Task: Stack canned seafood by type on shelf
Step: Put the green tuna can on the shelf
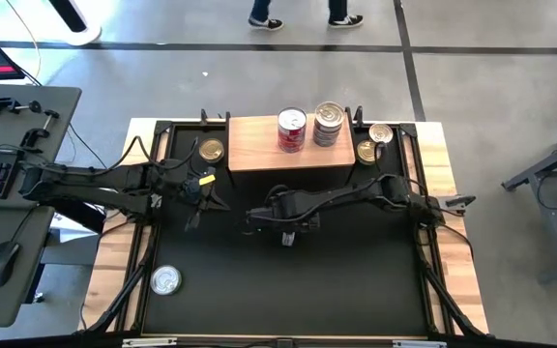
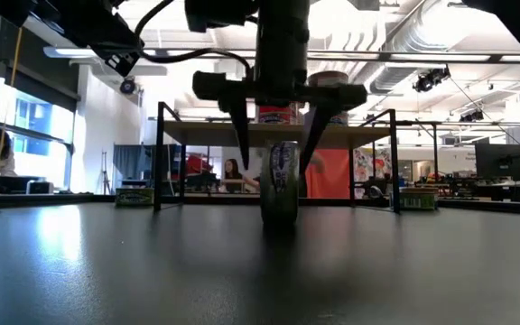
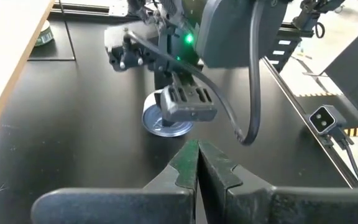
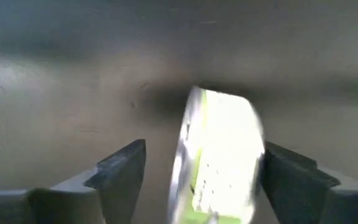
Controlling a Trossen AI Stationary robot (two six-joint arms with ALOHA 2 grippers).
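Midway across the black mat (image 1: pixel 288 290), the right gripper (image 2: pixel 278 149) hangs over a single tin (image 2: pixel 279 183) standing on its edge, its two fingers (image 2: pixel 240 131) spread apart to either side of the can, the right wrist view showing a gap on one side at least. That tin, with a greenish side label, sits on the mat just in front of the shelf (image 1: pixel 259 145), the light-brown board on thin black legs at the far side of the tabletop (image 1: pixel 457 280). On the shelf stand two stacks: red-labelled tins (image 1: pixel 291 130) and, beside them, silver-lidded tins (image 1: pixel 328 125). A gold-lidded tin (image 1: pixel 211 151) lies at the shelf's left end, two more tins (image 1: pixel 373 143) at its right end, and a lone silver tin (image 1: pixel 166 280) rests near the mat's front left corner. The left gripper (image 3: pixel 196 163) waits left of the shelf, fingers pressed together, pointing toward the right arm.
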